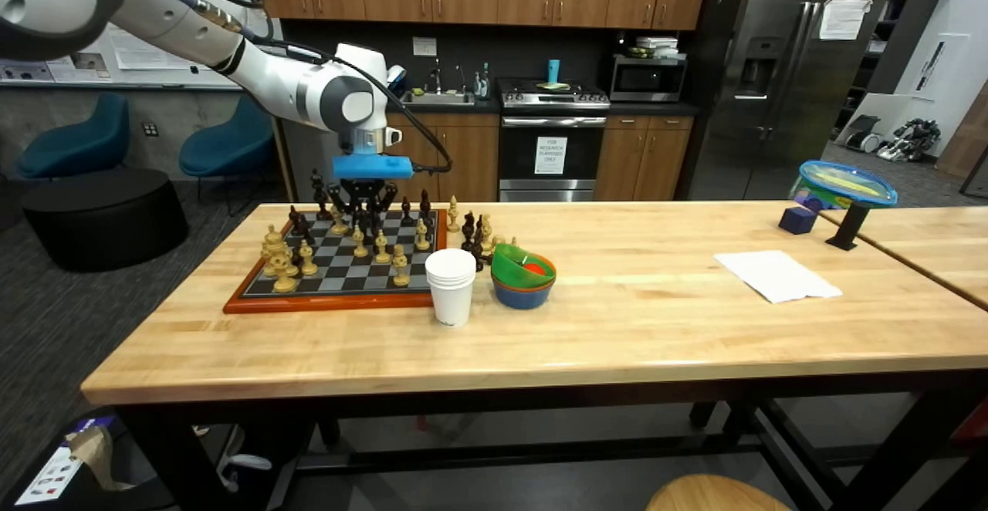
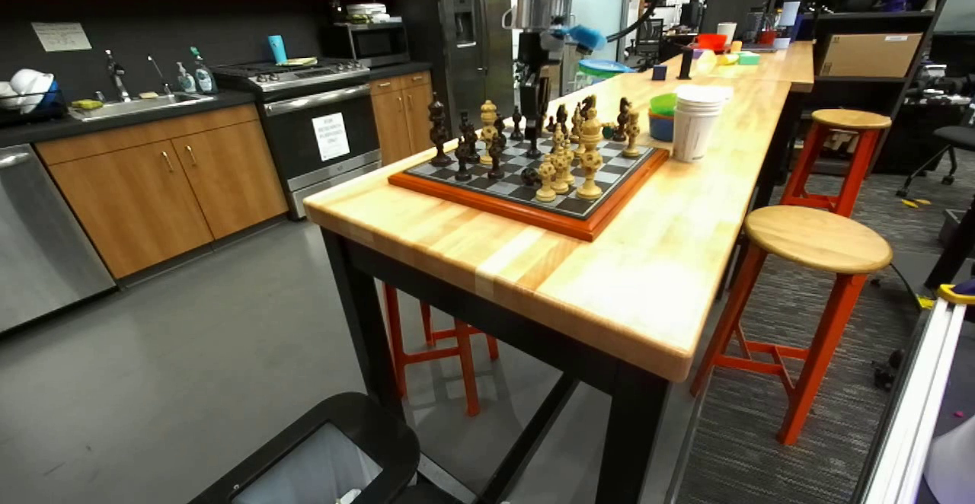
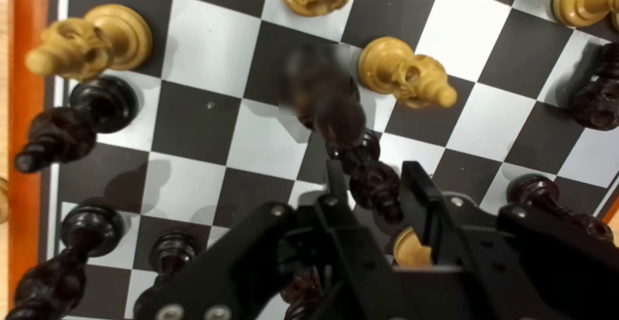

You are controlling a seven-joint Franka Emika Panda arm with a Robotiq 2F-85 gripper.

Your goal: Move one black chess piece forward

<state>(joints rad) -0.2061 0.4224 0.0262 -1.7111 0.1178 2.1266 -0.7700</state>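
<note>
Well, by the wrist view the step in hand looks like the release: the gripper [image 3: 375, 180] is over a black chess piece [image 3: 371, 184] that stands on the chessboard [image 3: 188, 122], its head between the fingers [image 3: 420, 192]. They are narrowly apart; whether they press on it, I cannot tell. I'd open evenly, rise straight up, and only then travel, because a second dark piece [image 3: 341, 124], partly blurred, shows just beside it and could be knocked.

In an exterior view the black chess piece is hard to pick out beneath the gripper, but paper cups [image 1: 451, 287] and stacked bowls [image 1: 522, 297] show on the wooden surface [image 1: 617, 318] just beside the chessboard, outside the wrist view.

In an exterior view, a low dark piece [image 2: 531, 177] seems to lie on its side near the chessboard's edge, and the gripper's height can be judged, which the wrist view hides.
</note>
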